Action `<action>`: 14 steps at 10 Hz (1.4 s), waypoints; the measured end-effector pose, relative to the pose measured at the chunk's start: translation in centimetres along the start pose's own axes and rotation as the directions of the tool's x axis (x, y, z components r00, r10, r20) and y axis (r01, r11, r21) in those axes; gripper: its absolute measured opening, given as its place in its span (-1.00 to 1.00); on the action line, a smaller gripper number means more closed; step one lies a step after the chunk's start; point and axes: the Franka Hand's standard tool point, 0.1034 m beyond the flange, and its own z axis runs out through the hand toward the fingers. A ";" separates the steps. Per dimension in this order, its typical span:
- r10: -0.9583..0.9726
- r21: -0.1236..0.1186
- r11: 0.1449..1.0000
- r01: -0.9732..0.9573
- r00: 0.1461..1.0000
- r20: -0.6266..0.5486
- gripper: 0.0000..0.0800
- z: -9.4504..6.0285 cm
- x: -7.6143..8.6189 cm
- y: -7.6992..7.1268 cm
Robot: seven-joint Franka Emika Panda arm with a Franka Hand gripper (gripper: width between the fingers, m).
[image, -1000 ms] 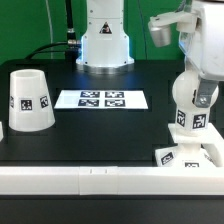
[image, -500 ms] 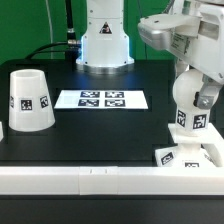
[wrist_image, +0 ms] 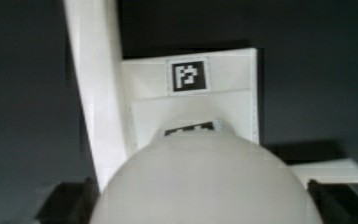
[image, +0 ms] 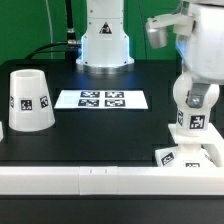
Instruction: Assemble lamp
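The white bulb post (image: 190, 112) stands upright on the flat square base (image: 186, 155) at the front of the exterior view's right, against the white front rail. My gripper (image: 192, 98) comes down from above and is shut on the post's round top. In the wrist view the round top (wrist_image: 202, 180) fills the foreground between the dark fingers (wrist_image: 60, 200), with the tagged base (wrist_image: 202, 90) below it. The tapered shade (image: 28, 100) stands alone on the table at the exterior view's left.
The marker board (image: 102, 99) lies flat in the middle of the black table. The arm's white pedestal (image: 104, 45) stands behind it. A white rail (image: 90, 178) runs along the table's front edge and shows in the wrist view (wrist_image: 96, 90).
The arm's upper part swung toward the exterior view's left and back to the right, as the wrist turned. The bulb post, base and shade have stayed in place.
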 end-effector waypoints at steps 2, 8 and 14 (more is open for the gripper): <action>0.203 0.009 0.979 -0.203 0.979 0.001 0.44 0.0 0.0 -0.2; 0.601 0.052 0.797 -0.602 0.798 0.038 0.44 -0.2 -0.6 -1.0; 0.737 0.042 0.674 -0.738 0.675 0.040 0.73 -0.3 -0.3 -1.0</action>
